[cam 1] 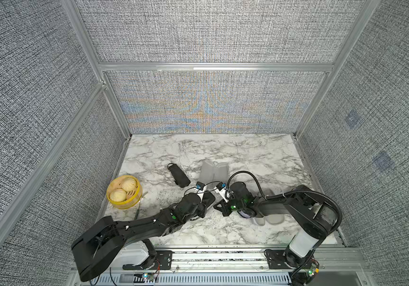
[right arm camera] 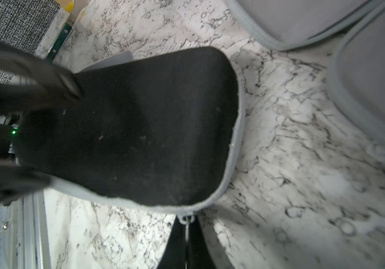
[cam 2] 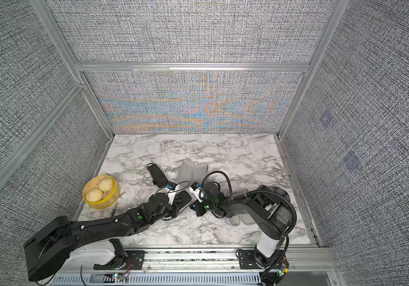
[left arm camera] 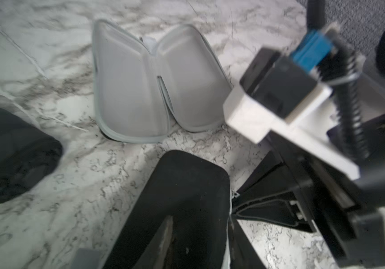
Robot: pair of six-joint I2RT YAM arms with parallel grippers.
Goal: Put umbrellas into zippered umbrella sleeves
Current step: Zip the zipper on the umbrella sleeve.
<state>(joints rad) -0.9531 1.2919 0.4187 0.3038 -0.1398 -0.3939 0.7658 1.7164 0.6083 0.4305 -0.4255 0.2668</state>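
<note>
Two hands are at one black sleeve (cam 1: 209, 199), seen low and centre in both top views on the marble surface (cam 1: 235, 151). The left hand (right arm camera: 61, 135) is closing over the sleeve's end. The right hand (right arm camera: 186, 227) is pinched fully closed on the zip pull (right arm camera: 184, 219). A black umbrella (cam 1: 178, 176) is laid up-left of the black sleeve, beside an opened grey-lined sleeve (cam 1: 214, 170).

No readable text, labels, brands or numbers anywhere.
</note>
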